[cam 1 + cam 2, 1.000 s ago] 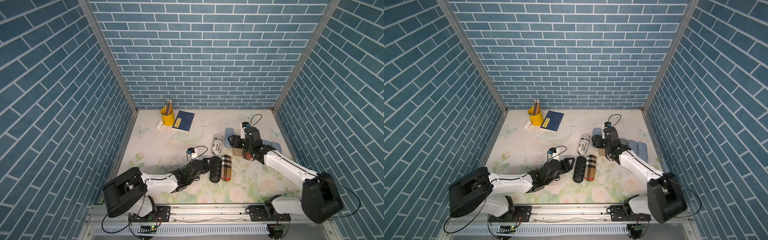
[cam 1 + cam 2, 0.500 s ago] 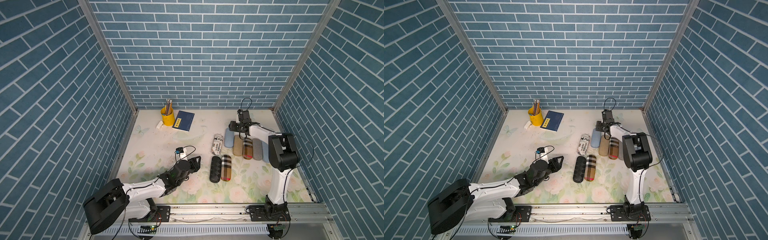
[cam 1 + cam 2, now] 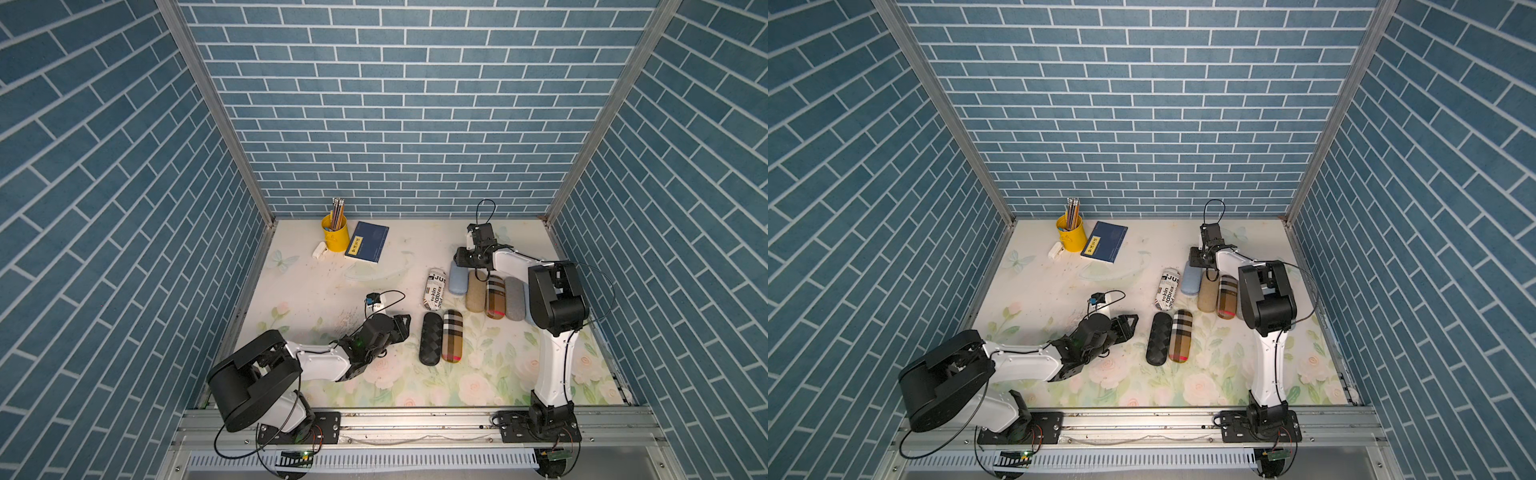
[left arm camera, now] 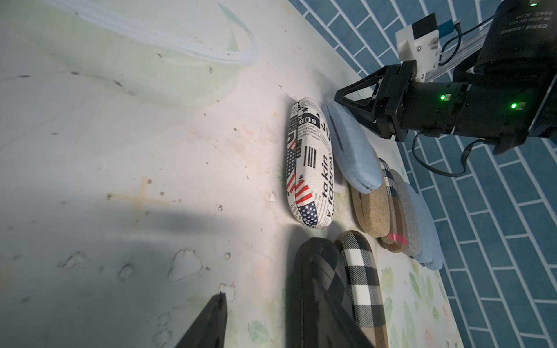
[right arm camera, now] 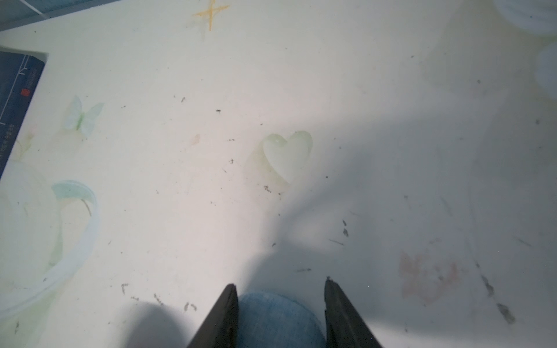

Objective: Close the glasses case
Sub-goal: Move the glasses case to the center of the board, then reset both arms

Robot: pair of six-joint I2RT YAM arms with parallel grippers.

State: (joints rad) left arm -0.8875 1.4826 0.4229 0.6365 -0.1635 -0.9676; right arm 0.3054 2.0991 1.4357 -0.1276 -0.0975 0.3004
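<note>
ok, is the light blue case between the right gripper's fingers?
Yes, in the right wrist view the light blue case sits between the right gripper's two fingers.

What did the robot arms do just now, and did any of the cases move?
The right gripper left the middle cases for the far end of the light blue case; its fingers straddle it, grip unclear. The left gripper backed off slightly, then came partway back toward the black case. The cases, yellow cup and notebook stayed put.
</note>
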